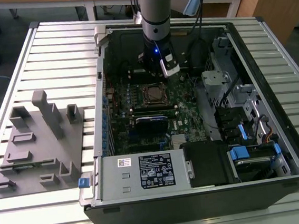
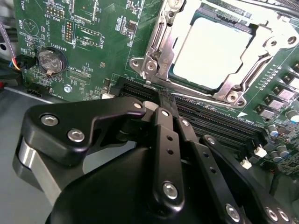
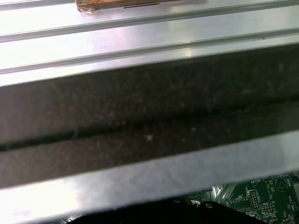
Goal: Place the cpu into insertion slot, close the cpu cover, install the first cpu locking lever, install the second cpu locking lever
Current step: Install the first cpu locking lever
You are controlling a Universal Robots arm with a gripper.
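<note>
Black jointed hand (image 2: pixel 162 97) has its fingers pinched together, nothing obviously between them, tip right at the socket (image 1: pixel 143 95) edge. The flat, pale matte chip (image 2: pixel 212 49) sits inside, with a shiny stamped-steel frame (image 2: pixel 158 44) around it.

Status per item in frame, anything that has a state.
cpu: seated in the insertion slot, face up.
cpu cover: down over the cpu.
gripper: shut, tip at the slot's edge.
computer case: open, side panel off.
coin cell: seated in its holder.
</note>
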